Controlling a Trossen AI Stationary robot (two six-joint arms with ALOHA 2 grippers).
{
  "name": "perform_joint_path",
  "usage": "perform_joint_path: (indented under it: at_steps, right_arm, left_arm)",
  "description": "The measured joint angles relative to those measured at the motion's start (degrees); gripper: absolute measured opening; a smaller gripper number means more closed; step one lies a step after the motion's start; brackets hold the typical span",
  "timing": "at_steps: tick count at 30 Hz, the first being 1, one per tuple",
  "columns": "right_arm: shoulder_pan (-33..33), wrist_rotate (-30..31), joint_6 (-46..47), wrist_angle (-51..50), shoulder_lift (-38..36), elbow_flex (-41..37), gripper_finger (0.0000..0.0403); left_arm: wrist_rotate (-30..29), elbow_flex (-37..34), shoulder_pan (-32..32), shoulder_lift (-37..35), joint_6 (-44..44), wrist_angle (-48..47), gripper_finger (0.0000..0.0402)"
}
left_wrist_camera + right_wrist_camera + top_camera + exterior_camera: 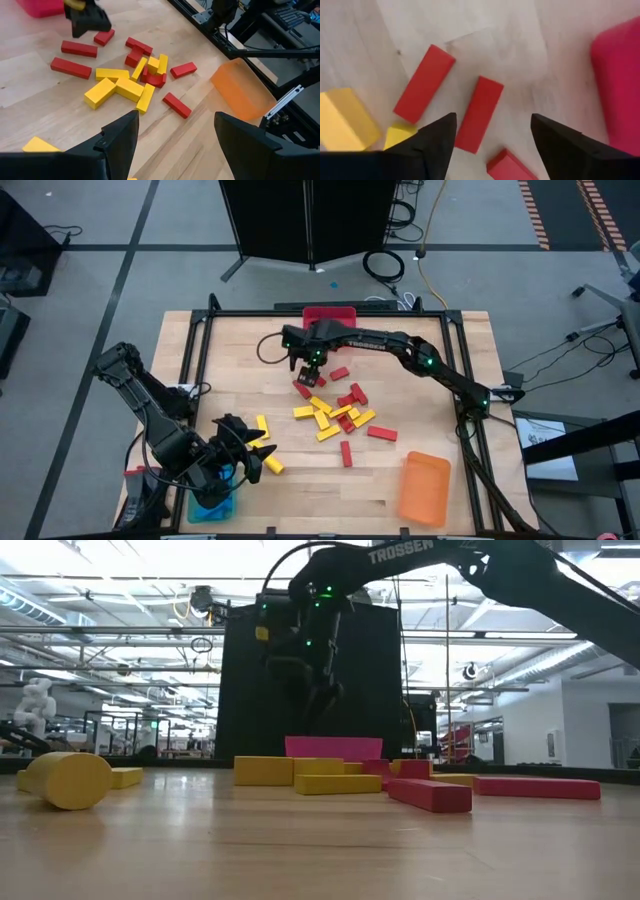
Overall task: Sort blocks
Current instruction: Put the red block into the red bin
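Above far side of block pile, near red bin [330,314]: right tool [310,366], fingers spread, holding nothing. Directly beneath it on desk [240,350]: two red blocks [479,113] lying flat, apart. Just beyond tool toward desk centre: jumbled red and yellow blocks [335,414]. Left tool [243,463] at near-left desk corner, fingers apart, empty, beside blue bin [212,506]; yellow blocks [263,425] close by. Orange bin [424,488] near right.
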Motion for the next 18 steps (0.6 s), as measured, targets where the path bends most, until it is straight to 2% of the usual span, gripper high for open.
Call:
perform_joint_path:
  at_steps: [7,18]
  right_arm:
    - [0.8,3.5,1.8,3.5,0.1,-6.6,0.0253]
    - [0.8,-0.4,1.8,6.8,0.0,-10.3,0.0274]
  left_arm:
    - [0.0,0.0,0.0,0.0,0.0,0.1,0.0264]
    - [0.0,0.0,0.0,0.0,0.0,0.1,0.0264]
